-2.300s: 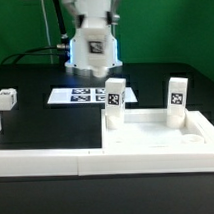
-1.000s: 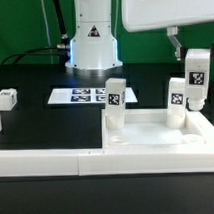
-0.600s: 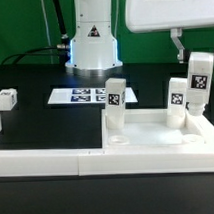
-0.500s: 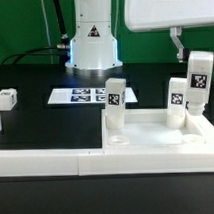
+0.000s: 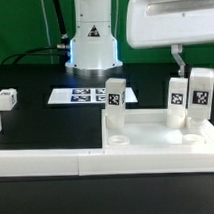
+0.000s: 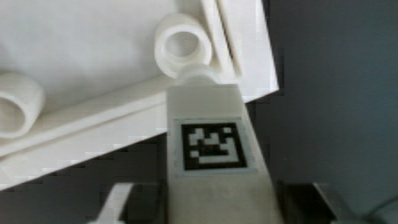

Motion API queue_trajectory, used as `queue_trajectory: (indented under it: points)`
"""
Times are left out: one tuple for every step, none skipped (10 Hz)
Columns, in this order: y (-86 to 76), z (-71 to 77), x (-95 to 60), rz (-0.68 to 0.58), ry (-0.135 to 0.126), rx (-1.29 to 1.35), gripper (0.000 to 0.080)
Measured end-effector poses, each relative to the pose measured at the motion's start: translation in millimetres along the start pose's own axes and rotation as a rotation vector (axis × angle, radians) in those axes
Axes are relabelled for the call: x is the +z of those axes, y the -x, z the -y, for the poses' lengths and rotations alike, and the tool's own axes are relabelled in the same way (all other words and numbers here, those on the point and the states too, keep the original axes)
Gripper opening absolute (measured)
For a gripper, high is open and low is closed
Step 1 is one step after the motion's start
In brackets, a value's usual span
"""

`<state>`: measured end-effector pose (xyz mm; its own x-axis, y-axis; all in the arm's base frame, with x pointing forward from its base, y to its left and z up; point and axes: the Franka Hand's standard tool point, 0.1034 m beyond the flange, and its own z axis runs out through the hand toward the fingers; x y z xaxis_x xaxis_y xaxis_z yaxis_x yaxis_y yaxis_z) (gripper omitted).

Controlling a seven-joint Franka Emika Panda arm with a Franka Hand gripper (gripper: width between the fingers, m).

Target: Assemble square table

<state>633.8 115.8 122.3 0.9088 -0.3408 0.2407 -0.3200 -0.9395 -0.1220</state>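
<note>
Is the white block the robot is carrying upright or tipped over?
Upright. The held leg hangs vertical in the end effector, parallel to the standing leg beside it on the square slab.

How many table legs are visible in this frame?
4. In the exterior view: the first leg stands at the slab's far left corner, a second leg at its far right, a third leg is gripped by the tool beside it, a fourth leg lies loose on the table far left.
</note>
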Motion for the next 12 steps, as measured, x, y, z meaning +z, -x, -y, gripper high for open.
queue_trajectory:
  points:
    - [0.5, -0.7, 3.3, 0.003, 0.003, 0.0, 0.0297]
    - [0.4, -1.2, 3.6, 0.003, 0.003, -0.002, 0.0297]
    - [1.7, -1.9, 5.4, 0.006, 0.005, -0.002, 0.0297]
    - [4.7, -2.8, 9.3, 0.012, 0.009, -0.004, 0.0297]
    - [7.8, -3.4, 13.5, 0.018, 0.013, -0.006, 0.0297]
    - [10.5, -3.5, 16.2, 0.023, 0.016, -0.008, 0.0297]
    - [14.1, -4.0, 18.7, 0.029, 0.019, -0.01, 0.0297]
    - [16.5, -4.2, 21.2, 0.033, 0.021, -0.012, 0.0297]
    - [17.2, -3.0, 22.6, 0.03, 0.019, -0.014, 0.0297]
    - [19.1, -1.8, 24.9, 0.028, 0.019, -0.016, 0.0297]
    - [20.7, -0.7, 26.4, 0.028, 0.019, -0.018, 0.0297]
    - [21.2, -0.6, 26.6, 0.02, 0.017, -0.015, 0.0297]
